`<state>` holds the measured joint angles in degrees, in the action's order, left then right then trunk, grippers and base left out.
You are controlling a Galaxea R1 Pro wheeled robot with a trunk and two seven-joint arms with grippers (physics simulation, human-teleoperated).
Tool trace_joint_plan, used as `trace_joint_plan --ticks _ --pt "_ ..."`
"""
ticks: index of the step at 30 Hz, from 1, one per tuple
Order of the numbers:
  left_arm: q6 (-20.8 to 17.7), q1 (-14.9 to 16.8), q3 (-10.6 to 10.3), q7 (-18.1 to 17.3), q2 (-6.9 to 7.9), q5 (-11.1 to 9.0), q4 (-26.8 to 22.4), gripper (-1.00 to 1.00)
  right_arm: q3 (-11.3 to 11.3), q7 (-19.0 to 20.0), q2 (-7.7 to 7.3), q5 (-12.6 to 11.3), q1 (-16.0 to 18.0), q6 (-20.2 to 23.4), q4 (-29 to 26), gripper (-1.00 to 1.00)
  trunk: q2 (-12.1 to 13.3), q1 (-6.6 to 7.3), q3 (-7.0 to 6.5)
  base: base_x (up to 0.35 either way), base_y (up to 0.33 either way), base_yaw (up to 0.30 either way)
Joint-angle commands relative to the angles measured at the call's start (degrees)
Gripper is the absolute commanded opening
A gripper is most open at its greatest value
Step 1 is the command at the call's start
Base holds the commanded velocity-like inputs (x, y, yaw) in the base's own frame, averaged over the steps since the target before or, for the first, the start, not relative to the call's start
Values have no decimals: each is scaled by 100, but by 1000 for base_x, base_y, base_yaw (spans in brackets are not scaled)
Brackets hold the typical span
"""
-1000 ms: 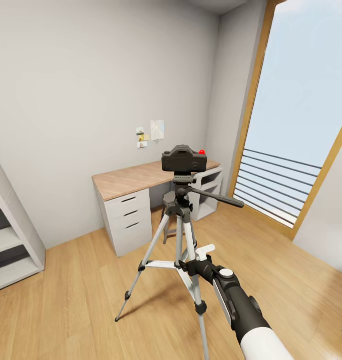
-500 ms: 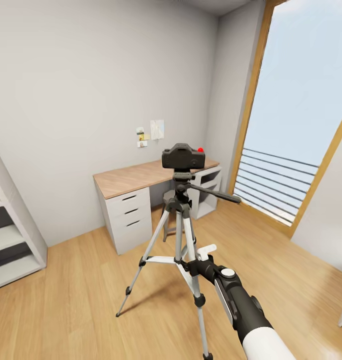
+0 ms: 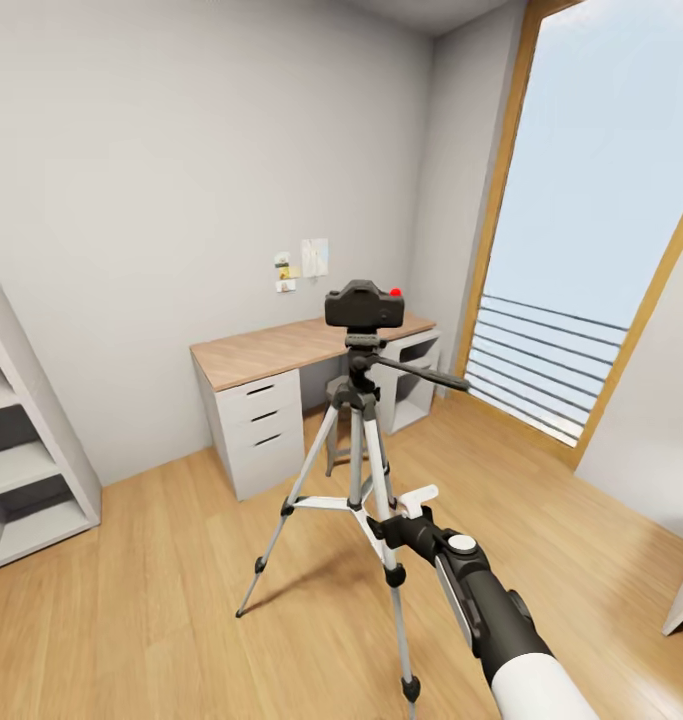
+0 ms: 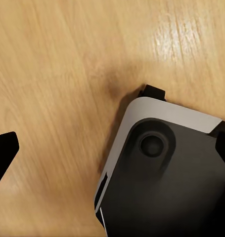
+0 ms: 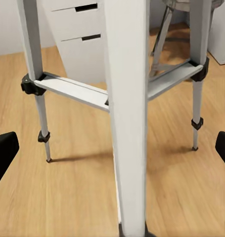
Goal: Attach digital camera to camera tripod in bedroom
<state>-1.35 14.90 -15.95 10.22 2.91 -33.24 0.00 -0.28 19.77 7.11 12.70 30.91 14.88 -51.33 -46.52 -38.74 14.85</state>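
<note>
Right gripper [image 3: 406, 512] hangs released, empty, near the camera tripod [image 3: 358, 470]. Digital camera [image 3: 364, 305] sits on its head; attachment appears complete. Left gripper's state: cannot tell.

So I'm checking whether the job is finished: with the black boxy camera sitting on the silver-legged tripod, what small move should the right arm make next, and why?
Probably ease the right gripper back from the silver-legged tripod. The black boxy camera with its red button already sits level on the tripod's black head, and the gripper is open and empty, close to the centre column, so a slow, straight retreat avoids knocking a leg.
</note>
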Motion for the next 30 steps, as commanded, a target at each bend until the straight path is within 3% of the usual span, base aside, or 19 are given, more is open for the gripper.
trace_joint_plan --ticks 1,17,19,22,23,27,30 --pt "-14 4 -48 15 -2 -39 0 100 -7 31 -1 51 3 27 -10 100 -6 0 8 -95 0 0" --pt "-11 4 -46 15 -5 -62 0 100 -7 35 -25 42 3 92 -4 100 -6 0 8 -301 0 0" --pt "-9 4 -47 15 0 -136 0 100 -10 35 -130 22 3 211 53 100 -6 0 8 -287 0 0" --pt "-7 4 -47 15 10 -246 0 100 -18 40 -411 -7 -24 513 183 100 -6 0 8 -152 0 0" --pt "0 4 -48 15 16 -362 -3 100 -61 33 -1131 -44 -34 1384 1043 100 -6 0 8 -12 0 0" --pt "2 4 -48 15 17 -367 -7 100 -97 -3 -1422 -47 -17 1463 1809 100 -6 0 8 -6 0 0" --pt "0 4 -48 15 19 -369 -8 100 -112 -24 -1601 -43 -10 1298 2816 100 -6 0 8 -2 0 0"
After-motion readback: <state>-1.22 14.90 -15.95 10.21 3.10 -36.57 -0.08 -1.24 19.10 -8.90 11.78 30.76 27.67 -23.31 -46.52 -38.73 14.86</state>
